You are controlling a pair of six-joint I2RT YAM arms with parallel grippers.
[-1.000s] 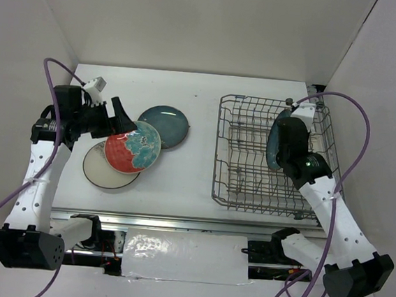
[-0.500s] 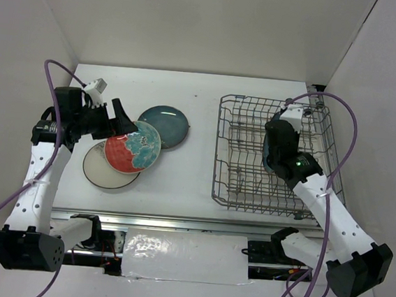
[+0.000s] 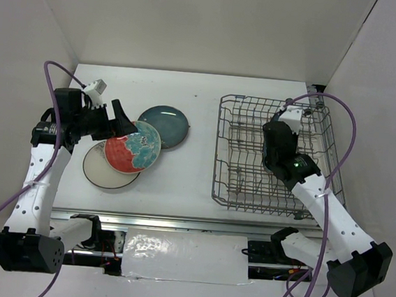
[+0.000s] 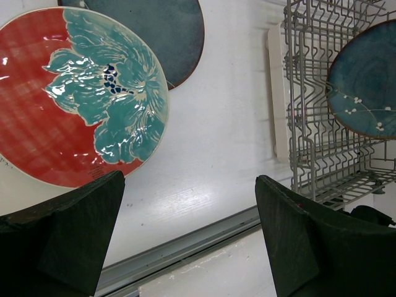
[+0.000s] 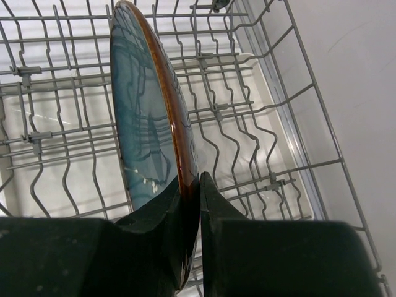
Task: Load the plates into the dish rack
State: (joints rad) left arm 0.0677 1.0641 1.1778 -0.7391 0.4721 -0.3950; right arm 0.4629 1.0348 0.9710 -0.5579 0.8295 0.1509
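Shifted left over the dish rack [image 3: 219, 147], my right gripper [image 5: 198, 182] pinches the blue plate [image 5: 139, 117] at its rim, upright, edge-down into it.

Bright even overhead light, soft faint shadows, glossy glare on the red plate [image 4: 80, 96], frames sharp

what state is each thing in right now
rack: holds one plate
upright teal plate: in rack, gripped at rim
right gripper: shut on that plate
left gripper: open, holding nothing
red plate: flat, topmost of three overlapping
cream plate: flat, partly under red plate
flat teal plate: on table, edge under red plate
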